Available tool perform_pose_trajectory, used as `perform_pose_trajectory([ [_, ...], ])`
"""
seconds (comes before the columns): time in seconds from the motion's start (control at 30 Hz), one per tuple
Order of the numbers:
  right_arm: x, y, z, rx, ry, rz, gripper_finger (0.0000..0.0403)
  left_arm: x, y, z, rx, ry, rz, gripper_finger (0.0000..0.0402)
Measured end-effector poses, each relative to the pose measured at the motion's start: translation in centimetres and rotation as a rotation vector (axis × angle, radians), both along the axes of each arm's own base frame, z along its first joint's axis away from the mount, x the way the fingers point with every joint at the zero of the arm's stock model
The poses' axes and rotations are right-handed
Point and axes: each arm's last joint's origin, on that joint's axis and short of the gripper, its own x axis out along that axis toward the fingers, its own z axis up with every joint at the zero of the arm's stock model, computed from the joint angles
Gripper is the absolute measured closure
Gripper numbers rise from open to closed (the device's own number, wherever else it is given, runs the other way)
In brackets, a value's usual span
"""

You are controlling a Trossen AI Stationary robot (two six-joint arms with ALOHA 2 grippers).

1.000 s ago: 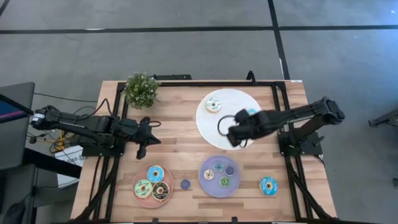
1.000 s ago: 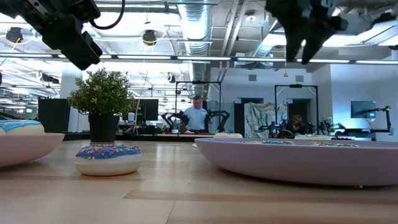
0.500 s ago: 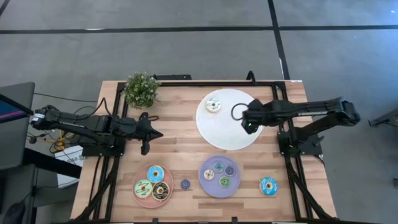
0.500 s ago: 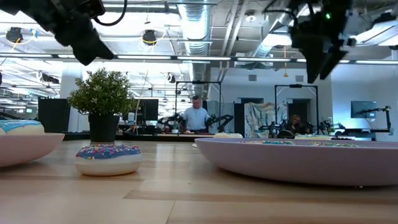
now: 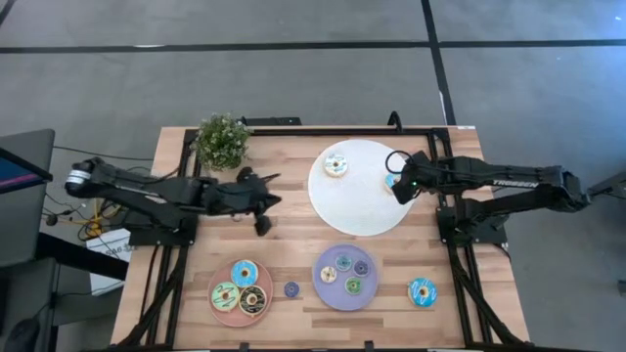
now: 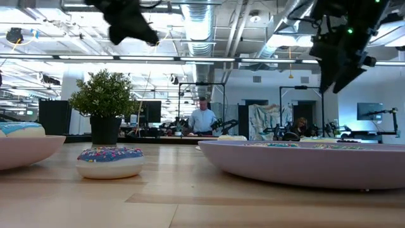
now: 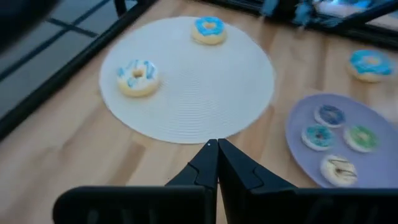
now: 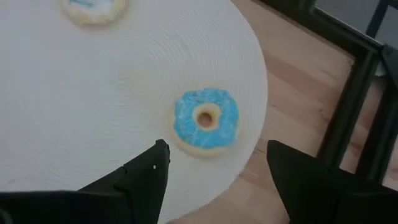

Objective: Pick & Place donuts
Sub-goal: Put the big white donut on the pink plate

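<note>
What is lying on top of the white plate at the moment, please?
Two donuts lie on the white plate: a white-iced donut and a blue-iced donut near its rim. In the high view, the right tool partly covers the blue one.

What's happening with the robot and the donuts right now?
Right end effector open above blue donut on white plate. Left end effector shut, over bare table. Nothing blocking.

The wooden table [image 5: 284, 235] carries a white plate [image 5: 357, 210], purple plate [image 5: 323, 284], pink plate [image 5: 219, 305], potted plant [image 5: 222, 141] upper left, and two loose donuts [image 5: 423, 290] along the bottom.
</note>
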Motion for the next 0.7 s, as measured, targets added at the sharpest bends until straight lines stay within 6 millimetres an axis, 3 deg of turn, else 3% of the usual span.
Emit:
perform_pose_trajectory([
  [0.2,-1.3,-0.4,-1.6,0.041,-0.034,-0.014,0.0143,4.6,0.7,1.4,0.055,0.073,0.029,0.0401],
  [0.4,-2.0,0.3,-2.7,0.107,-0.215,0.276,0.0143,8.9,0.9,1.9,0.136,0.138,-0.013,0.0401],
  [0.53,-2.3,0.9,-1.6,0.128,-0.386,0.479,0.0143,11.6,1.1,1.8,0.209,0.182,-0.054,0.0398],
  [0.7,-2.8,1.1,-1.1,0.103,-0.433,0.505,0.0143,14.6,1.7,1.5,0.276,0.217,-0.086,0.0381],
])
